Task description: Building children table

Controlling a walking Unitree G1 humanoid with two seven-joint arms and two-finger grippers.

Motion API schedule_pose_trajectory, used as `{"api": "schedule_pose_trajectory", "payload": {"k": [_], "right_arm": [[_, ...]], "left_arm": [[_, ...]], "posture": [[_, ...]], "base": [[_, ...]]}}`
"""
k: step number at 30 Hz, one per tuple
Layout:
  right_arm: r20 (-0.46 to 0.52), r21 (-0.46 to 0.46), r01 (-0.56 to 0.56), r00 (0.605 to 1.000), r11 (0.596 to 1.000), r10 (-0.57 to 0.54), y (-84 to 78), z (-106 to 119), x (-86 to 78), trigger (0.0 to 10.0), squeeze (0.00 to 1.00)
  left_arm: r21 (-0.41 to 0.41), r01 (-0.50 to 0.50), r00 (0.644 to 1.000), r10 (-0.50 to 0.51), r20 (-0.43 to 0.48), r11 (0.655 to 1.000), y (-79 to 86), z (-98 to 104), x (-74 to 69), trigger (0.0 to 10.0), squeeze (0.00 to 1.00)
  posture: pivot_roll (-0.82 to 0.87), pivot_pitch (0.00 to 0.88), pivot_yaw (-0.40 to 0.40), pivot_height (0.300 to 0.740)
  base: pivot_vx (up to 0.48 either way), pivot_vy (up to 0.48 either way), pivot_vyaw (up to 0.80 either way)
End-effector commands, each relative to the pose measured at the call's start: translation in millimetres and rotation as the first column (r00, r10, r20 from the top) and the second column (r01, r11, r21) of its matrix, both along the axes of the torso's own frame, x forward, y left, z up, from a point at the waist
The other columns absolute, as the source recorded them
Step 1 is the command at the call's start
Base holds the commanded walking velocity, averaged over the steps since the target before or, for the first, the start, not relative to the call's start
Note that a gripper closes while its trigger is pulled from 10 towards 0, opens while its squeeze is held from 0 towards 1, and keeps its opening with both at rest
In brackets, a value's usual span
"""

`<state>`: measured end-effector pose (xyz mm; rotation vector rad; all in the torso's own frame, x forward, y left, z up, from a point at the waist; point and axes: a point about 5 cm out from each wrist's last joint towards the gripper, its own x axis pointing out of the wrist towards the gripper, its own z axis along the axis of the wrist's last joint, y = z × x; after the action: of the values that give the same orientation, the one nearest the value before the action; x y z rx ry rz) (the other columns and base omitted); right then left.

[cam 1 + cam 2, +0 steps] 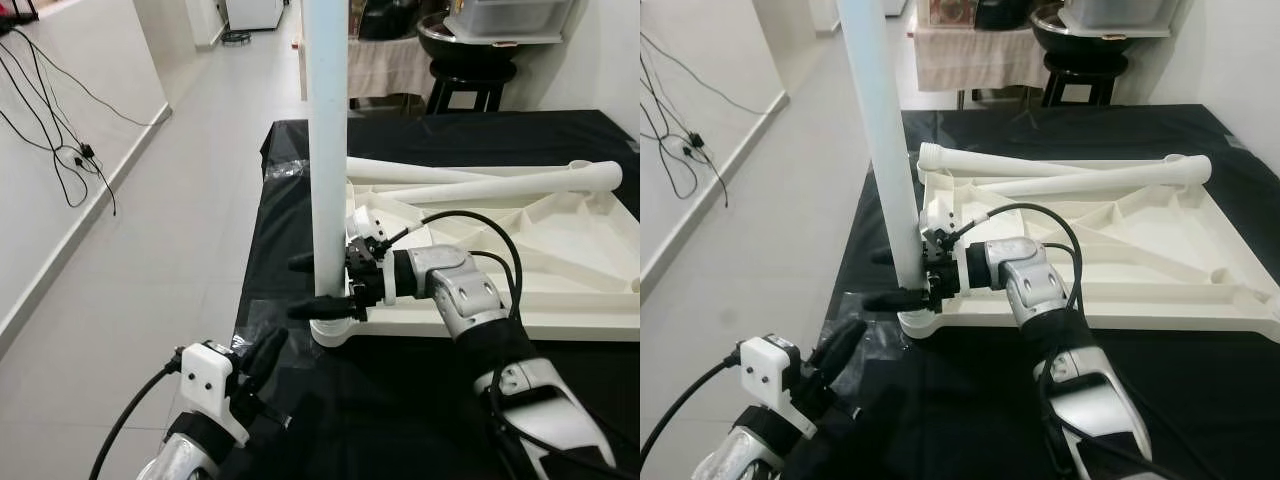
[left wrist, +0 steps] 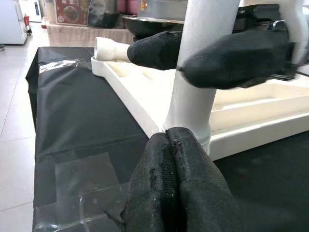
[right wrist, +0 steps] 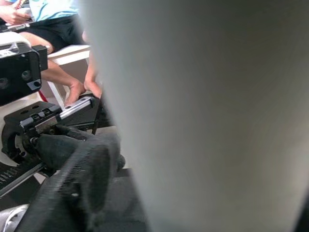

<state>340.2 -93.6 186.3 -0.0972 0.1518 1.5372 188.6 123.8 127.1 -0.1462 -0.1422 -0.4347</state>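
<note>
My right gripper, jaws open around the upright white table leg, is at the corner of the overturned white tabletop on the black-covered table. My left gripper, jaws together, sits low, near that corner.

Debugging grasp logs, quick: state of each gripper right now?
Left gripper: shut, holding nothing, low beside the table's corner.
Right gripper: open around the upright white table leg, near its base.
</note>
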Motion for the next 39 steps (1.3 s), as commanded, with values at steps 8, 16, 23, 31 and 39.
{"api": "schedule_pose_trajectory", "payload": {"k": [8, 16, 23, 31, 39], "right_arm": [[0.023, 0.006, 0.11, 0.994, 0.994, -0.11, -19.8, -6.8, -2.0, 0.0, 0.0], [-0.025, -0.006, 0.805, 0.592, 0.593, -0.805, 4.6, -63.4, -44.9, 0.0, 0.0], [-0.014, -0.058, 0.759, 0.649, 0.649, -0.761, 7.7, -71.9, -35.5, 0.0, 0.0], [-0.027, 0.002, 0.686, 0.727, 0.727, -0.686, 13.6, -55.6, -34.3, 10.0, 1.0], [0.022, 0.128, 0.31, 0.949, 0.942, -0.315, 6.2, -11.3, -20.6, 10.0, 0.31]], "left_arm": [[0.008, -0.007, 1.0, 0.007, -0.027, 1.0, -0.1, -4.8, -1.4, 10.0, 0.0], [0.012, -0.009, 1.0, 0.01, -0.025, 1.0, 2.8, -2.2, -3.1, 10.0, 0.0], [0.013, -0.012, 1.0, 0.013, -0.023, 1.0, 1.4, -1.4, -3.9, 10.0, 0.0], [0.011, -0.02, 1.0, 0.02, -0.022, 1.0, 1.4, -1.5, -1.9, 10.0, 0.0], [0.013, -0.02, 0.999, 0.021, -0.024, 1.0, 1.4, -2.9, 0.8, 10.0, 0.0]], "posture": [[0.0, 0.073, 0.008, 0.74], [-0.02, 0.106, 0.014, 0.74], [-0.01, 0.1, -0.003, 0.74], [-0.01, 0.094, 0.001, 0.74], [-0.01, 0.076, 0.006, 0.74]], "base": [[0.0, 0.0, 0.0], [0.0, 0.0, 0.0], [0.0, 0.0, 0.0], [0.0, 0.0, 0.0], [0.0, 0.0, 0.0]]}}
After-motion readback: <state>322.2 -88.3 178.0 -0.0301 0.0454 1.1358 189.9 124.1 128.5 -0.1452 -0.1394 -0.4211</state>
